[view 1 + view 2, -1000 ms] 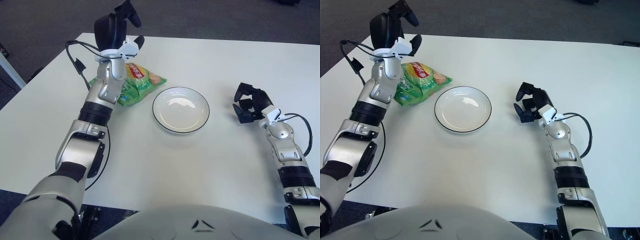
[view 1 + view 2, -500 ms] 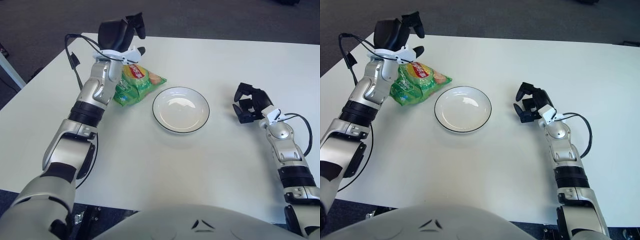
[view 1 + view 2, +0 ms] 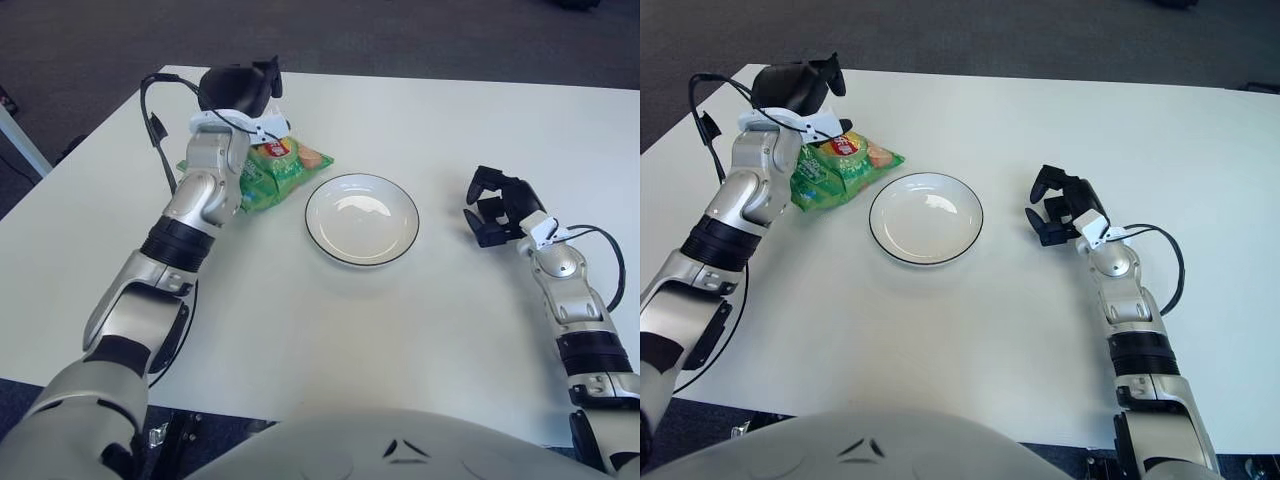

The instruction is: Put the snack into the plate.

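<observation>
Left hand point(image 3: 243, 88), black-fingered on a silver forearm, hovers over the far end of the crinkly green foil snack bag point(image 3: 272, 172). Its fingers are pointed forward and slightly up above the packet, and whether they touch it cannot be told; nothing appears to be gripped yet. By my reading, the hand is placed there to pinch the bag's top edge, the natural spot for lifting a soft pouch.

Lying flat on the white table point(image 3: 400, 330), the bag sits just beside the left rim of the round white plate with a dark edge point(image 3: 361, 218), apart from it, so the carry would be short. The plate holds nothing, so the task is at its start.

On the packet a red and yellow logo patch shows near the hand, with an orange picture at the corner nearest the plate; no lettering can be read.

Right hand point(image 3: 497, 205) shows to the right of the plate, well apart from it, fingers loosely curled and holding nothing.
</observation>
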Available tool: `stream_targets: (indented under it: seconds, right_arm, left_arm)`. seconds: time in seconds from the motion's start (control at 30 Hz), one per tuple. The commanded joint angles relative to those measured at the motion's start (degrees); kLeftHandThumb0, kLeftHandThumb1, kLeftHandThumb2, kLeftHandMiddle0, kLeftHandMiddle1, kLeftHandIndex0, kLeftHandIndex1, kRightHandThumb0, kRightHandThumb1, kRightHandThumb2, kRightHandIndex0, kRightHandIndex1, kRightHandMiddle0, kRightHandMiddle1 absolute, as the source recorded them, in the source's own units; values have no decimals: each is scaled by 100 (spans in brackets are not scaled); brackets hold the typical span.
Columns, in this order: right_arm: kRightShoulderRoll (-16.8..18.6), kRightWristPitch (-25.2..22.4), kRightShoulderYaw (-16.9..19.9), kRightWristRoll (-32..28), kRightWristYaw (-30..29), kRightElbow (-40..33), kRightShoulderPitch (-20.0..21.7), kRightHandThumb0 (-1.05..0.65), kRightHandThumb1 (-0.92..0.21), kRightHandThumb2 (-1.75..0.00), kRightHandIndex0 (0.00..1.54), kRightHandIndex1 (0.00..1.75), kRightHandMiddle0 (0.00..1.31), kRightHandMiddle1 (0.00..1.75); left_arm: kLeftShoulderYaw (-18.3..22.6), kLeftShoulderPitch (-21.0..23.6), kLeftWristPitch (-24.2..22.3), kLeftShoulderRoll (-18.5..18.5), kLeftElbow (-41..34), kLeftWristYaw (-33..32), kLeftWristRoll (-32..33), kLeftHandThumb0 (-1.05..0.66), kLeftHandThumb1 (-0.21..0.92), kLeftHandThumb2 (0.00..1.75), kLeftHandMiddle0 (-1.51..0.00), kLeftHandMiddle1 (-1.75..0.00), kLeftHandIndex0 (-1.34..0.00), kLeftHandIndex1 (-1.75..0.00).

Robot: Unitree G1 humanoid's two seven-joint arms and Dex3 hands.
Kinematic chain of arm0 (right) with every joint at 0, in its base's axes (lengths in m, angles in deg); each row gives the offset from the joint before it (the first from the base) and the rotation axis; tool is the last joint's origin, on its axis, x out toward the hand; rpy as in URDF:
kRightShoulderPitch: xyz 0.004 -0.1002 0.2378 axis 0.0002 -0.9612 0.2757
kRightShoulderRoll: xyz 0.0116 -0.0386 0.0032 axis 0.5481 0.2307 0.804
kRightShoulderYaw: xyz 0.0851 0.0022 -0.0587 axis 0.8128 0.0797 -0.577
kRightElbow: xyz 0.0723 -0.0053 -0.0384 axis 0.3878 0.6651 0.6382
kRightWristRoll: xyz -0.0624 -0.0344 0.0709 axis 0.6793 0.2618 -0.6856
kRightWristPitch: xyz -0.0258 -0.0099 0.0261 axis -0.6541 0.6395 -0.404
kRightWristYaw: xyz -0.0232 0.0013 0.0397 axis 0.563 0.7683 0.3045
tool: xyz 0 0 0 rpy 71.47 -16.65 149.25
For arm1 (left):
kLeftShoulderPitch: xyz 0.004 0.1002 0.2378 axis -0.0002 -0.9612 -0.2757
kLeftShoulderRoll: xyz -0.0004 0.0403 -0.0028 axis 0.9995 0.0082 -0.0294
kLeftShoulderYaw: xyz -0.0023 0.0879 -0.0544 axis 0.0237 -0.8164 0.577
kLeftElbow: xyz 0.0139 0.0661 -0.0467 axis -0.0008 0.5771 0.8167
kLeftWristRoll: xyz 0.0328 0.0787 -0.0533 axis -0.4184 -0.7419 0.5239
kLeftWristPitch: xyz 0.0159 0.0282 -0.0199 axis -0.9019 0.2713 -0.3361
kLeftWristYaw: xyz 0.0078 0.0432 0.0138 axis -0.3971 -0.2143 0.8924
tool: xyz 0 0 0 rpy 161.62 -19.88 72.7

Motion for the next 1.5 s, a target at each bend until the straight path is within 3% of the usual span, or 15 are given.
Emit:
stream_targets:
  seconds: [0.0, 0.13, 0.23, 0.3, 0.4, 0.93, 1.47]
  right_arm:
    - [107, -563, -253, 218, 173, 445, -593, -50, -27, -137, 129, 175, 65, 175]
    - [111, -560, -255, 219, 173, 453, -584, -50, -27, -137, 129, 175, 65, 175]
    - [106, -547, -264, 252, 146, 451, -586, -50, -27, -137, 129, 175, 65, 175]
    - [96, -535, -281, 304, 110, 444, -587, -50, -27, -137, 129, 175, 66, 175]
    - [92, -519, -284, 304, 105, 445, -589, -51, -27, -138, 130, 175, 66, 175]
    - [90, -505, -268, 229, 144, 459, -592, -50, -27, -137, 127, 175, 65, 175]
    - [-21, -371, -322, 243, 238, 474, -599, -51, -27, -138, 130, 175, 66, 175]
  left_arm:
    - [-82, -104, -192, 117, -92, 218, -257, -79, 87, 55, -8, -70, -1, -88]
    - [-118, -104, -441, 92, -126, 520, -417, -87, 91, 53, -4, -55, 0, -72]
    - [-127, -113, -673, 52, -167, 781, -505, -98, 92, 57, -1, -24, 0, -50]
    - [-109, -138, -891, 2, -197, 979, -537, -101, 92, 60, 0, -12, 0, -39]
    - [-71, -198, -1132, -59, -221, 1137, -529, -104, 92, 62, 0, -4, 0, -30]
    - [-348, -631, -1444, -60, -98, 1393, -616, -105, 92, 65, 0, 0, 0, -2]
    - [-351, -1070, -1513, -140, -224, 1491, -417, -105, 92, 65, 0, 0, -1, -1]
